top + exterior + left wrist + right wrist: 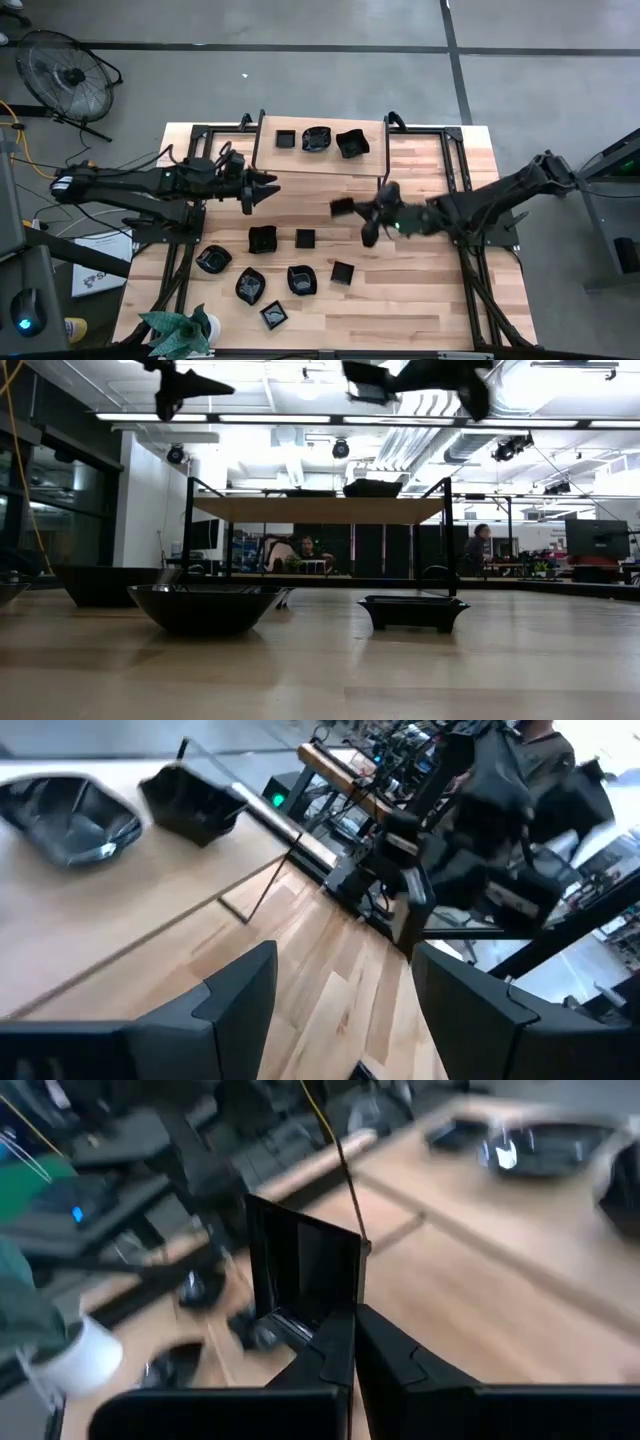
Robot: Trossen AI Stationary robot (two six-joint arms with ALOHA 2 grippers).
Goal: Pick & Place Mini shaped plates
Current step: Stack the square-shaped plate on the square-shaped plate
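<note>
Black square plate (300,1270) pinched by right gripper (352,1325).

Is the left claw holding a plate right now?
No. In the left wrist view the left claw stands open with only bare table between its fingers.

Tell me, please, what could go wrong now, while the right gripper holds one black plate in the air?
1. The right gripper pinches the square plate only by its edge, so it could slip.
2. The raised shelf already holds three plates, so landing room looks tight.
3. The open left gripper hovers nearby; the arms might collide.
</note>
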